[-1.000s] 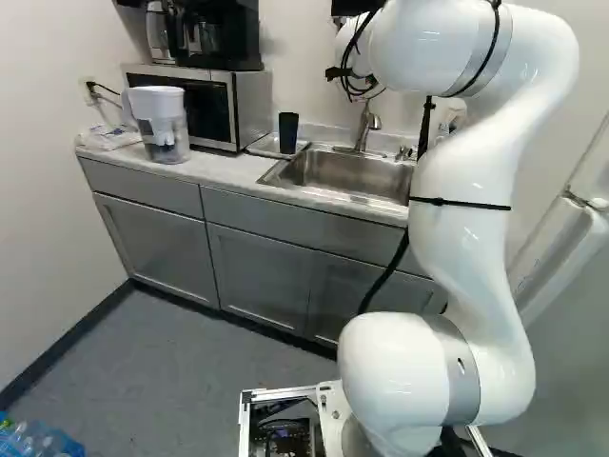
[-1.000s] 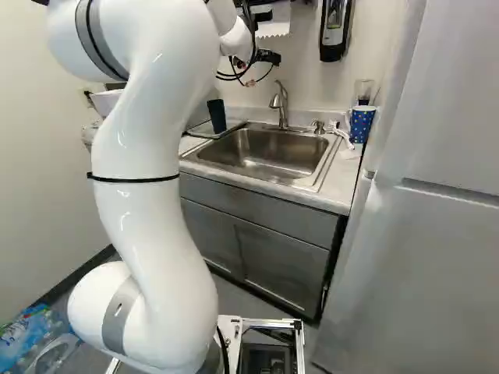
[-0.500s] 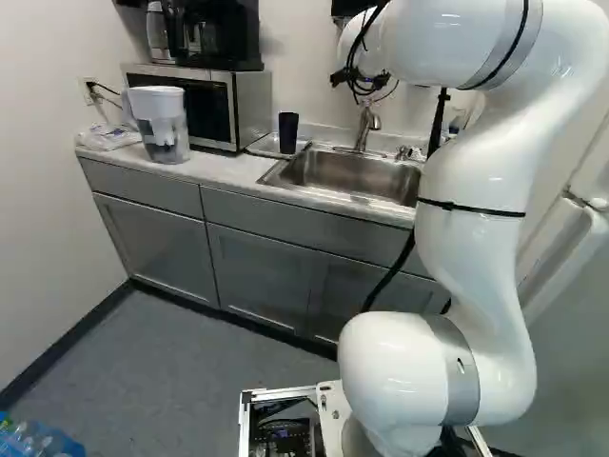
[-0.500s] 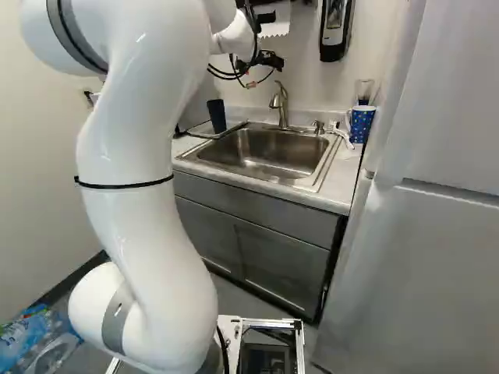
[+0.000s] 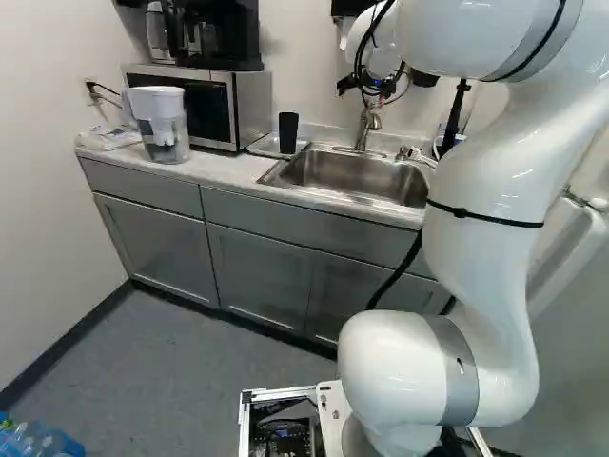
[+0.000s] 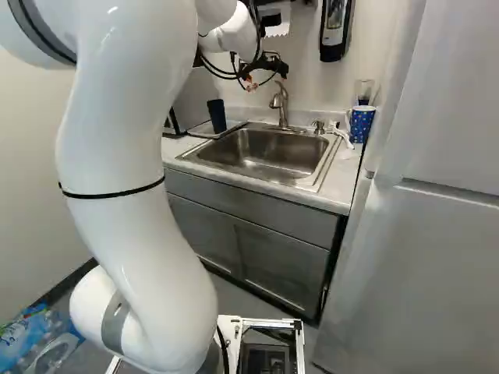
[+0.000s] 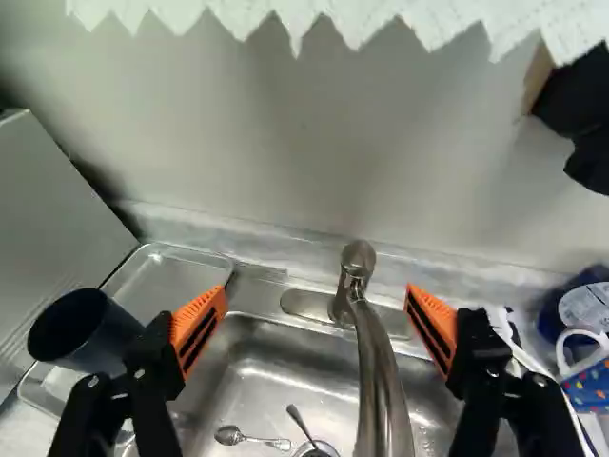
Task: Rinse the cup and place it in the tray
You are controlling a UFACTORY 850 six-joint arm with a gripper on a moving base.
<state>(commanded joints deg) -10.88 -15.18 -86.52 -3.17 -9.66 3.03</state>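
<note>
In the right base view my gripper [image 6: 267, 68] is over the back of the sink [image 6: 265, 156], beside the faucet's top. Seen in the wrist view, the gripper [image 7: 316, 297] stands wide open with nothing gripped; the faucet [image 7: 381, 386] shows between its orange-padded fingers. The dark cup [image 7: 84, 331] stands on the metal tray [image 7: 176, 274], beyond the outer side of one finger and apart from it. From the left base view, the same cup [image 5: 287, 131] is upright on the tray, left of the sink.
Spoons [image 7: 249, 439] lie in the sink. A microwave [image 5: 205, 100] and a water pitcher [image 5: 162, 124] stand left of the tray. Right of the sink are a blue dotted cup [image 6: 361, 123] and the fridge [image 6: 429, 202]. Paper towel [image 7: 314, 19] hangs above.
My upper arm has swung rightward in the left base view and leftward in the right one. The gripper end has shifted slightly right and lower. The cup and tray have not moved.
</note>
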